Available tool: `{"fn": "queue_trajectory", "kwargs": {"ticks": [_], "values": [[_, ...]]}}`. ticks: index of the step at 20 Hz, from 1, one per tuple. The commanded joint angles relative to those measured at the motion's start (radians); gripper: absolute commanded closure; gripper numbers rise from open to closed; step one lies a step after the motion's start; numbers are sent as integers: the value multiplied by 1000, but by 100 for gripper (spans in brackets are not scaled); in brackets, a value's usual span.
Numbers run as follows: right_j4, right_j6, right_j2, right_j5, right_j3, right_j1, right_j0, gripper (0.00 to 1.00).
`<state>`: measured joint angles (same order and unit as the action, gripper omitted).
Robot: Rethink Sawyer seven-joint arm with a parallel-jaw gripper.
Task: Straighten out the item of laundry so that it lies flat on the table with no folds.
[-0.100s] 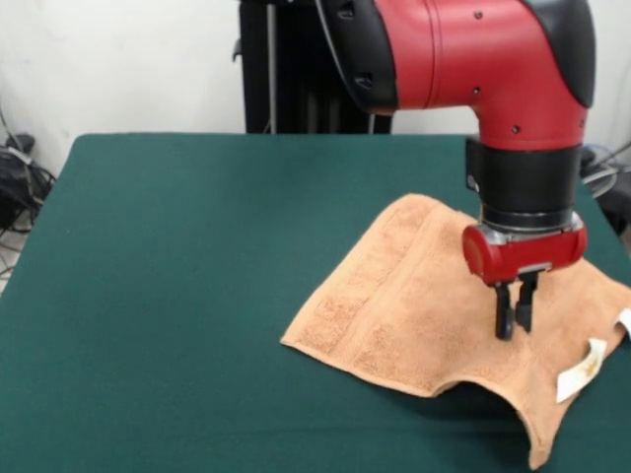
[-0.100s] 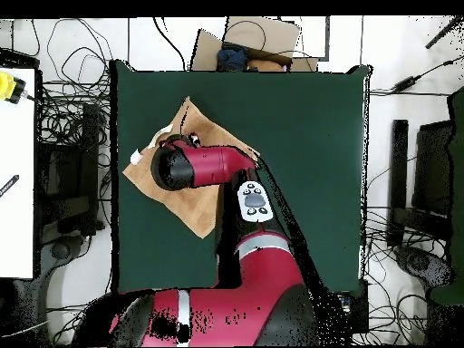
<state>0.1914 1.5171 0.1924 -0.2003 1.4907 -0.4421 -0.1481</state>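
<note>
The item of laundry [image 1: 414, 305], an orange-tan terry towel, lies on the right side of the green table [image 1: 197, 296]. It is turned at an angle and mostly spread out. Its near edge is rumpled, with one corner pointing toward the front. White tags [image 1: 582, 370] hang off its right edge. My gripper [image 1: 515, 320] points down at a slight tilt over the towel's right half, fingers close together, tips at or just above the cloth with nothing clearly pinched. In the overhead view the arm covers the gripper and the middle of the towel [image 2: 195, 213]; a tag [image 2: 136, 156] shows at its edge.
The towel's right side lies close to the table's edge [image 2: 116, 181]. Cables [image 2: 68, 136], a white desk [image 2: 16, 181] and a cardboard box [image 2: 258, 45] surround the table.
</note>
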Motion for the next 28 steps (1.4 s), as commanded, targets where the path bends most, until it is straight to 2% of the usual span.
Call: {"fn": "queue_trajectory", "kwargs": {"ticks": [1, 22, 24, 28], "values": [[46, 25, 93, -57, 8, -6, -24, 0], [33, 48, 89, -68, 14, -14, -16, 0], [29, 51, 105, -68, 43, -34, -29, 0], [26, 52, 91, -107, 120, -133, -40, 0]]}}
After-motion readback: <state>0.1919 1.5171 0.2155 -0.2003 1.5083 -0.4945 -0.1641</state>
